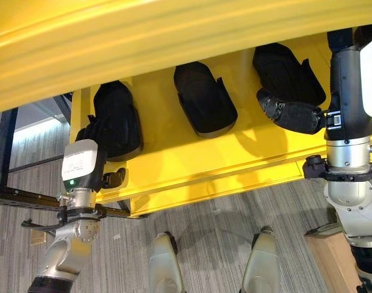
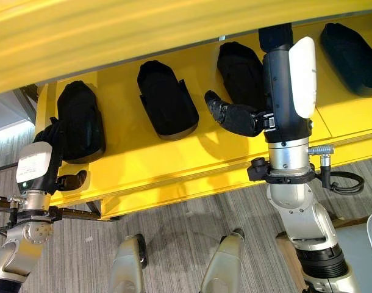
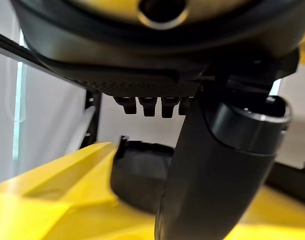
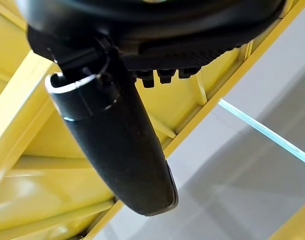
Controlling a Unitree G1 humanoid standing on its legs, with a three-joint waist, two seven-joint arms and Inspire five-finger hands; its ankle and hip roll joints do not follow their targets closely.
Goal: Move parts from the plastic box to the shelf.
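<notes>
Several black moulded parts lie in a row on the yellow shelf (image 1: 192, 159): a leftmost part (image 1: 122, 116), a middle part (image 1: 204, 97), a third part (image 1: 286, 70) and one more at the far right (image 2: 350, 58). My left hand (image 1: 94, 131) is moving beside the leftmost part's near side, its thumb (image 3: 217, 175) straight, and that part (image 3: 137, 172) lies just past it, ungripped. My right hand (image 2: 235, 119) reaches over the shelf just to the right of the third part, open and empty. Its thumb (image 4: 117, 150) stands straight before the yellow frame (image 4: 22, 165).
A yellow upper beam (image 1: 143, 43) overhangs the shelf close above both hands. A black metal frame (image 1: 3, 146) stands left of the shelf. A wooden block (image 1: 335, 256) sits on the grey carpet at the lower right.
</notes>
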